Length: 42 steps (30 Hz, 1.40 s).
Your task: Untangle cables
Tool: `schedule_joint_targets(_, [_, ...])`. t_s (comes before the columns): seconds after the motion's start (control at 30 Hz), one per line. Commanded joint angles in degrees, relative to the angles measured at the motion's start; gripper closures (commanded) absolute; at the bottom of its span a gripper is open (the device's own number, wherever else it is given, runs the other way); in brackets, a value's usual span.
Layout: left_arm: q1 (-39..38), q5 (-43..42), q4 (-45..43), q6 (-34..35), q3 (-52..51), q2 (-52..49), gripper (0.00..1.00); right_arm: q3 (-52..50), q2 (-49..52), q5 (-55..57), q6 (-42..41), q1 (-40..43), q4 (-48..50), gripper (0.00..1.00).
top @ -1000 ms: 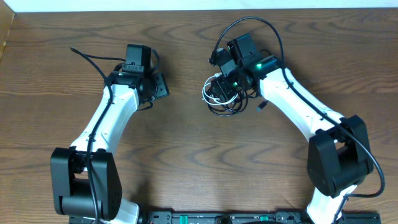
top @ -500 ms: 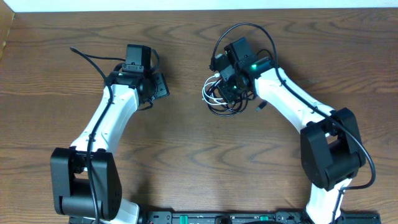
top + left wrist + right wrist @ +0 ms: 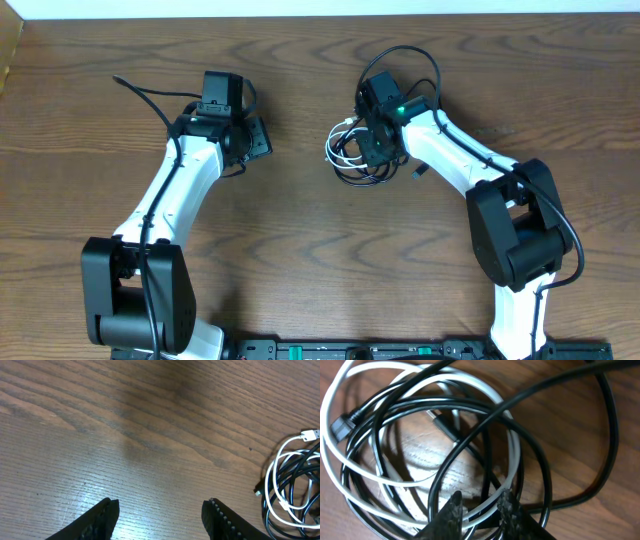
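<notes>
Two cords, the black cable (image 3: 447,430) and the white cable (image 3: 515,445), are lying looped through one another in one heap on the table (image 3: 100,420), so by the look of it the whole untangling is waiting for you. Your right gripper (image 3: 480,505) is hanging over the heap with jaws narrow and a black strand running between them, though you cannot tell whether it is pinched. Your left gripper (image 3: 160,520) is gaping wide and empty over bare wood beside the heap.

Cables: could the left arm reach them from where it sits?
Probably yes: only bare table lies between the open left claw and the cables, though the right claw sits over them.
</notes>
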<state>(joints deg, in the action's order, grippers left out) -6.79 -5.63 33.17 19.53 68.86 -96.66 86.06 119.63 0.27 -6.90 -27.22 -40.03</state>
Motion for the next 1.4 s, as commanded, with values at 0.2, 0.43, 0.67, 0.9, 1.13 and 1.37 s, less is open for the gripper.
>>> schedule_joint_targets(0.2, [0.24, 0.74, 0.04, 0.33, -0.57, -0.48, 0.41, -0.26, 2.45, 2.62, -8.33, 0.42, -1.31, 0.93])
schedule_joint_targets(0.43, [0.24, 0.72, 0.07, 0.33, -0.57, -0.48, 0.42, -0.26, 2.45, 3.28, -9.88, 0.42, -1.57, 0.68])
schedule_joint_targets(0.67, [0.24, 0.72, 0.07, 0.33, -0.57, -0.48, 0.41, -0.26, 2.45, 3.26, -9.88, 0.39, -1.27, 0.85])
schedule_joint_targets(0.9, [0.24, 0.72, 0.07, 0.35, -0.57, -0.48, 0.41, 1.62, 0.98, 2.32, -9.79, 0.83, -0.72, 0.91])
schedule_joint_targets(1.13, [0.24, 0.72, 0.04, 0.35, -0.57, -0.48, 0.41, 3.13, -2.32, -1.25, -9.79, 0.61, -0.70, 0.99])
schedule_joint_targets(1.37, [0.24, 0.72, 0.04, 0.42, -0.57, -0.48, 0.41, 3.10, -2.38, -8.79, -9.79, 0.61, -2.08, 0.99])
